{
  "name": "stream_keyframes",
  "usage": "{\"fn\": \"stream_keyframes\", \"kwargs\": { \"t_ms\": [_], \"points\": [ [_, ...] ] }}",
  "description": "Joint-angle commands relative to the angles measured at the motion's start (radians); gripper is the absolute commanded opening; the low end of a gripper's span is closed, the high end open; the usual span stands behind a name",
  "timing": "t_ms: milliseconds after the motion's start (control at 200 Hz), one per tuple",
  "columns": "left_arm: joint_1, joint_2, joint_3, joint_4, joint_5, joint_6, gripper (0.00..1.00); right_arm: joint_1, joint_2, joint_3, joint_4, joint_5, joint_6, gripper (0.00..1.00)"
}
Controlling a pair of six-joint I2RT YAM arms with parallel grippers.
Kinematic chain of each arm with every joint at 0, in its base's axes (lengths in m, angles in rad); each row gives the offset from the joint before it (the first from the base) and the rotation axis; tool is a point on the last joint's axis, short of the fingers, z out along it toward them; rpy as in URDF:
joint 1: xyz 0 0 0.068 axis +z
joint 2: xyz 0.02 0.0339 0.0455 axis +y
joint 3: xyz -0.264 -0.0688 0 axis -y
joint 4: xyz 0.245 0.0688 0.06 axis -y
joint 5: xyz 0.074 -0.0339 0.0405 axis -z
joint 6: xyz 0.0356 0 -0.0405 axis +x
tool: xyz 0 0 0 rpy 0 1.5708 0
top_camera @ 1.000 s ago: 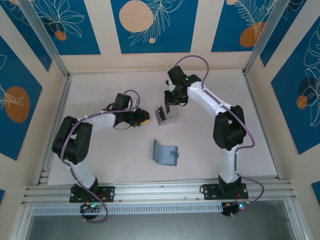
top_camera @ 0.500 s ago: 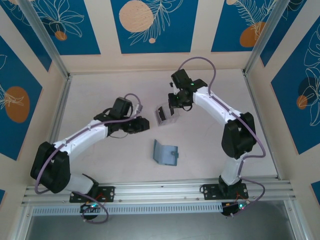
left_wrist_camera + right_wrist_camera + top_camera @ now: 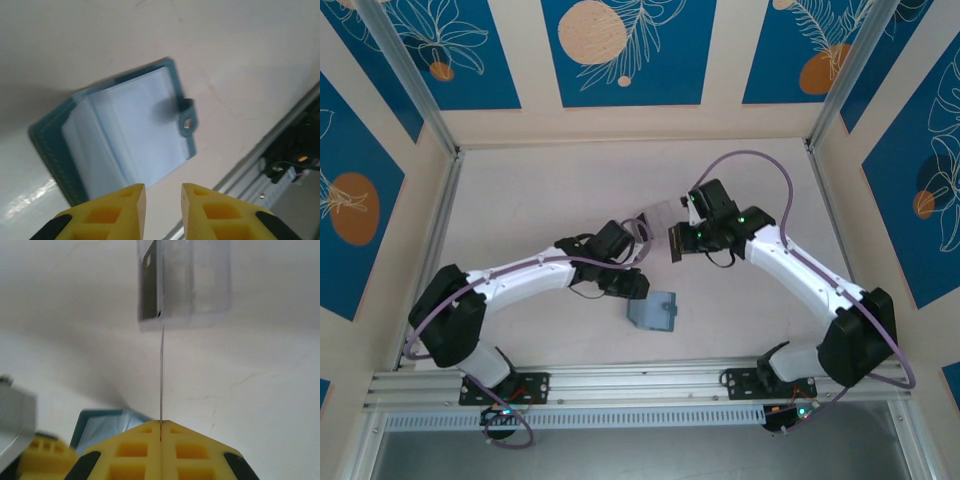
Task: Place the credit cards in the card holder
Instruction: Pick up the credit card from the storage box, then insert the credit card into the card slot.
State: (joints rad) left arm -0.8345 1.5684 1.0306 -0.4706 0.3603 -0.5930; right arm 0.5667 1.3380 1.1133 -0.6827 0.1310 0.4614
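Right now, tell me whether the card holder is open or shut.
Open: the card holder lies with its pocket sleeves facing up and its snap tab unfastened.

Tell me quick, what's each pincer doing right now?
Left pincer: open, empty, by the card holder.
Right pincer: closed on a credit card.

The card holder (image 3: 655,312) lies on the pale table (image 3: 540,190), near its front edge and about midway between the two arm bases. The left gripper (image 3: 638,285) hangs just beside the holder's upper left corner; how its jaws stand cannot be told from above. The right gripper (image 3: 684,240) points to the left and holds a dark credit card (image 3: 674,244) on its edge. A clear plastic box (image 3: 658,212) stands just behind the card.
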Motion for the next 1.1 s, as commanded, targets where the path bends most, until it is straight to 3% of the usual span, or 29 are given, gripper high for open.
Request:
{"fn": "stream_keyframes", "kwargs": {
  "t_ms": [0,425,1090],
  "points": [
    [0.0,0.019,0.01,-0.058,-0.056,0.04,0.24,0.039,-0.076,-0.079,0.052,-0.093,0.041,0.0],
    [0.032,0.043,-0.079,-0.055,-0.124,0.05,0.22,0.105,-0.142,-0.307,0.242,-0.307,0.105,0.0],
    [0.039,0.084,-0.191,0.009,-0.165,0.032,0.2,0.052,0.108,-0.382,0.388,-0.565,0.129,0.0]
  ]
}}
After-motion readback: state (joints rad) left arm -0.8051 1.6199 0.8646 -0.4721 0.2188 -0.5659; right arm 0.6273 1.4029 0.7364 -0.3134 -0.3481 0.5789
